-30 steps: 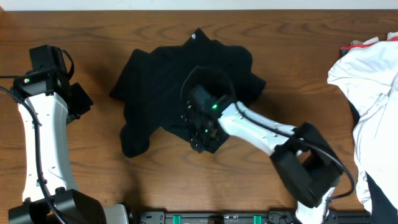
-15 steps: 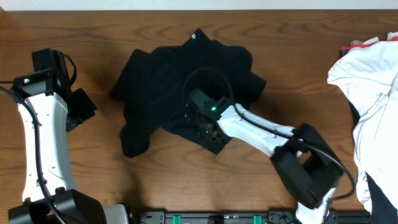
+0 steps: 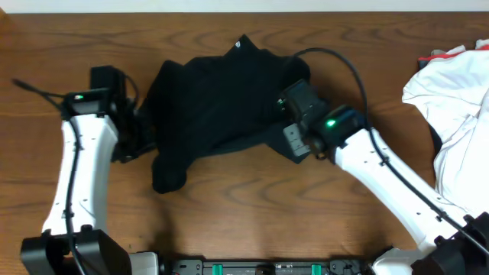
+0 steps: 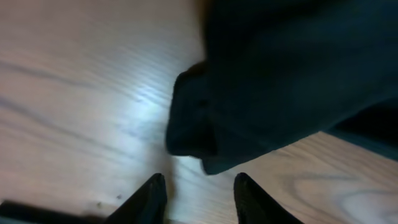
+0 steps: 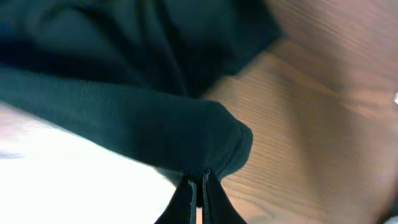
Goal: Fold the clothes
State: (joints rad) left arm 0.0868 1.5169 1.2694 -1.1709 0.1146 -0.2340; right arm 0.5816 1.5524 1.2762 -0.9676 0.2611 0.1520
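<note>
Overhead straight down; wrists close, sharing shirt (image 3: 214, 99)

You have the shirt (image 3: 221, 99) bunched on the middle of the table (image 3: 229, 221), toward its far edge. Your left gripper (image 4: 199, 198) sits just beside the shirt's left edge. Your right gripper (image 5: 199, 186) is at the shirt's near right edge, a fold between its tips. A heap of cloth (image 3: 458, 114) lies well apart at the table's right end

Overhead view evenly lit and sharp, wrist views blurred, pale glare on the table (image 4: 118, 106)
</note>
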